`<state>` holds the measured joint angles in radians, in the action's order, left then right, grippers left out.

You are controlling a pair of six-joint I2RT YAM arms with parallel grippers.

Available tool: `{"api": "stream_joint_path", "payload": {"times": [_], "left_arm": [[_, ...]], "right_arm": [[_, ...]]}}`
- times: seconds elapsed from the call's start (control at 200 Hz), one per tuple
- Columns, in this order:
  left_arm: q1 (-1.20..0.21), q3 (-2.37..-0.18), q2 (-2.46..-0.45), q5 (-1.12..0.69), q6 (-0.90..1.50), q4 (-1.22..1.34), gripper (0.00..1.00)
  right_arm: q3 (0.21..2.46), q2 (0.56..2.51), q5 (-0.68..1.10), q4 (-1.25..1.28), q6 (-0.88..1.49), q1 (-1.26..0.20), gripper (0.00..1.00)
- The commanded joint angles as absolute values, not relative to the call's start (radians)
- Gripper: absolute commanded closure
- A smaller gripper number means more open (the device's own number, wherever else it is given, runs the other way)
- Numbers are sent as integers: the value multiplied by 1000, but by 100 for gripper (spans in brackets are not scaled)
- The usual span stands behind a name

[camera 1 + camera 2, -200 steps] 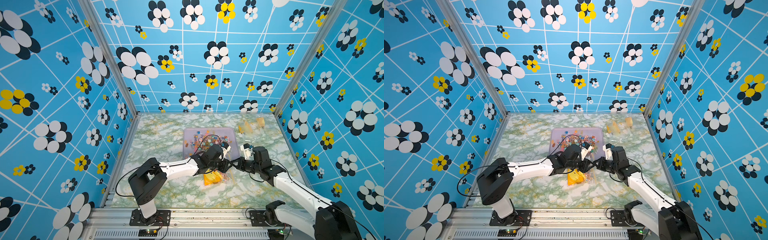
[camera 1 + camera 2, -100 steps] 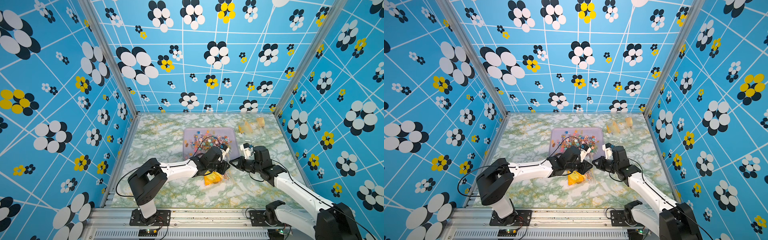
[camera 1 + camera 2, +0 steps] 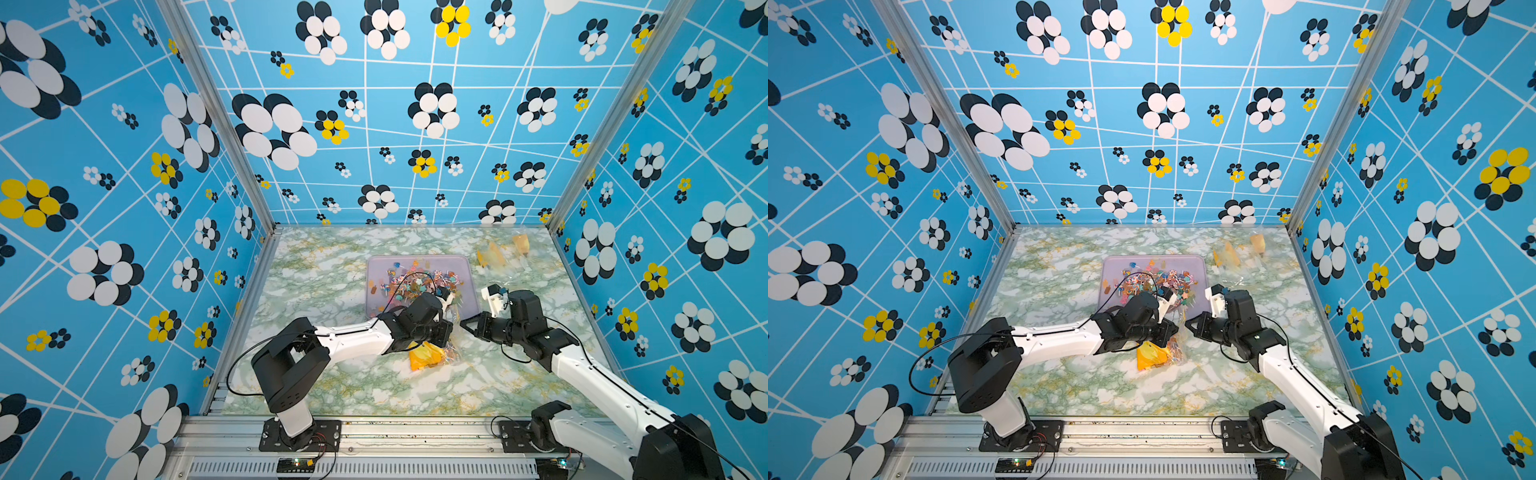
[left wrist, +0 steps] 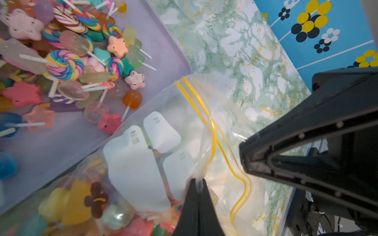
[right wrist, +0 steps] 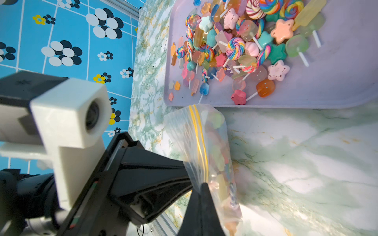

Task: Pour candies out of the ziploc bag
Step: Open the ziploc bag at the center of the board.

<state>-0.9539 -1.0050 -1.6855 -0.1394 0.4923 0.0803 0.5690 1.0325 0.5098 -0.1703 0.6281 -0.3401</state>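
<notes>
two end effectors, one bag. the left end effector [image 4: 198, 182] has its jaws pressed together on a thin fold of the ziploc bag [image 4: 139, 163], close to the yellow zip line. the right end effector [image 5: 201, 189] is likewise clamped on the clear film, just beside the left one. the bag is held up over the desk [image 3: 316, 274] with its far end at the near edge of the lilac tray [image 5: 337, 87], and candies [image 4: 77, 204] are packed in its lower part. spilled candies [image 5: 235, 51] are heaped across the tray's middle.

risks, for your judgement:
- each grip holds only a pinch of film, so a sharp pull could slip it free or tear it.
- if you tip the bag with its mouth short of the rim, sweets will scatter over the desk.
- whether the zip is fully parted cannot be told, and a half-closed mouth would trap them.

surface: glossy green-and-white marble print, likely slick. empty bags [image 3: 500, 253] lie near the far right corner.

room: blue flower-print walls [image 3: 124, 166] enclose three sides.
</notes>
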Motion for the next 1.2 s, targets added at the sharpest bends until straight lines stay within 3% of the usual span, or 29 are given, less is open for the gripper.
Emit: {"api": "stream_joint_path", "payload": {"times": [0.0,0.405,0.625,0.759,0.809,0.889,1.034,1.109,1.199], "left_arm": [[-926,-983,-1616,-17,461,-17,100],[-899,-1009,-1459,137,374,-130,100],[-899,-962,-1381,33,362,-31,100],[-900,-939,-1369,-65,368,41,100],[-899,-936,-1373,-81,373,52,91],[-900,-924,-1366,-89,380,74,84],[-886,-898,-1338,-69,392,92,60],[-867,-884,-1326,-70,405,92,52],[-846,-866,-1317,-71,420,89,50]], "right_arm": [[628,1003,466,-222,554,-344,100],[655,1036,365,-345,456,-344,100],[657,1055,329,-359,454,-344,100],[667,1056,324,-366,456,-344,88],[671,1052,317,-376,456,-344,85],[679,1041,296,-396,454,-342,76],[698,1012,222,-451,438,-344,61],[713,1006,197,-474,428,-342,56],[729,1011,193,-493,424,-341,54]]}}
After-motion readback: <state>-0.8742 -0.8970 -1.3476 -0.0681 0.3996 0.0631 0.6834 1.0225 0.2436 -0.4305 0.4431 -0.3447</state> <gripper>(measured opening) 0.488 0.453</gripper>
